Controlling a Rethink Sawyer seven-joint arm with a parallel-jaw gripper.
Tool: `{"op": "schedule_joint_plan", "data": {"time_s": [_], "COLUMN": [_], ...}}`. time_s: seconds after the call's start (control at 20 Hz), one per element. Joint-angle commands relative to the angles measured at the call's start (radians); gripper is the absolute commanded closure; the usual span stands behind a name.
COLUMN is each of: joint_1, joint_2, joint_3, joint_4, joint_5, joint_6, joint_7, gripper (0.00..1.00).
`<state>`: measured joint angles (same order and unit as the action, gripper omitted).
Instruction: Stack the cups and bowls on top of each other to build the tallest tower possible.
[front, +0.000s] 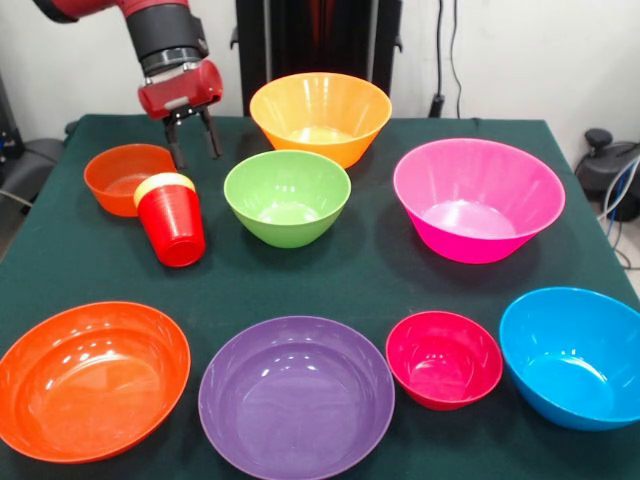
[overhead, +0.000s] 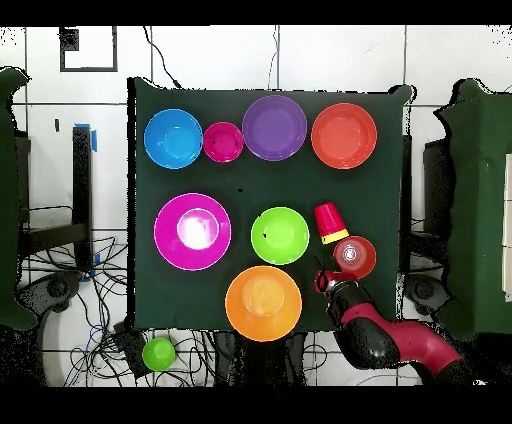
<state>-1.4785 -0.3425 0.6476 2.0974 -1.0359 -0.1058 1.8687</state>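
Arm reaches down from the bench's far edge toward the far left corner as seen from across the bench, red wrist tilted, tool (front: 192, 145) pointing downward. Tool fingers (front: 211, 134) stand fully open and hold nothing; their tips hang just above the green cloth, between the small orange bowl (front: 125, 176) and the light orange bowl (front: 320, 115), touching neither as far as can be told. Red cup (front: 172, 224) lies tipped just in front of the tool, with the yellow cup (front: 163, 183) nested in its mouth so that only a yellow rim shows; the pair leans against the small orange bowl. All bowls sit upright and separate, none stacked. Far row: light orange bowl at mid-edge, green bowl (front: 287, 197) just in front of it, magenta-pink bowl (front: 477, 199) toward the right edge. Near edge, left to right: orange-red bowl (front: 92, 379), purple bowl (front: 296, 396), small crimson-pink bowl (front: 444, 359), blue bowl (front: 574, 357). Overhead view shows the same layout turned round, with the tool (overhead: 327, 279) beside the small orange bowl (overhead: 356, 256) at the robot-side edge of the bench (overhead: 390, 210). A green round object (overhead: 158, 353) lies off the bench on the floor among cables.
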Motion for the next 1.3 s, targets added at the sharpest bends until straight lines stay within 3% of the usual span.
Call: {"op": "schedule_joint_plan", "data": {"time_s": [0.05,0.7,1.0,1.3], "joint_1": [0.001,-0.012,0.014,0.022], "joint_2": [0.02,0.046,0.08,0.097], "joint_3": [0.099,0.111,0.07,0.061], "joint_4": [-0.135,-0.171,-0.2,-0.214], "joint_5": [-0.017,-0.044,-0.092,-0.083], "joint_6": [0.169,0.186,0.129,0.111], "joint_7": [-0.048,-0.063,-0.037,-0.017], "gripper": [0.0,0.0,0.0,0.0]}}
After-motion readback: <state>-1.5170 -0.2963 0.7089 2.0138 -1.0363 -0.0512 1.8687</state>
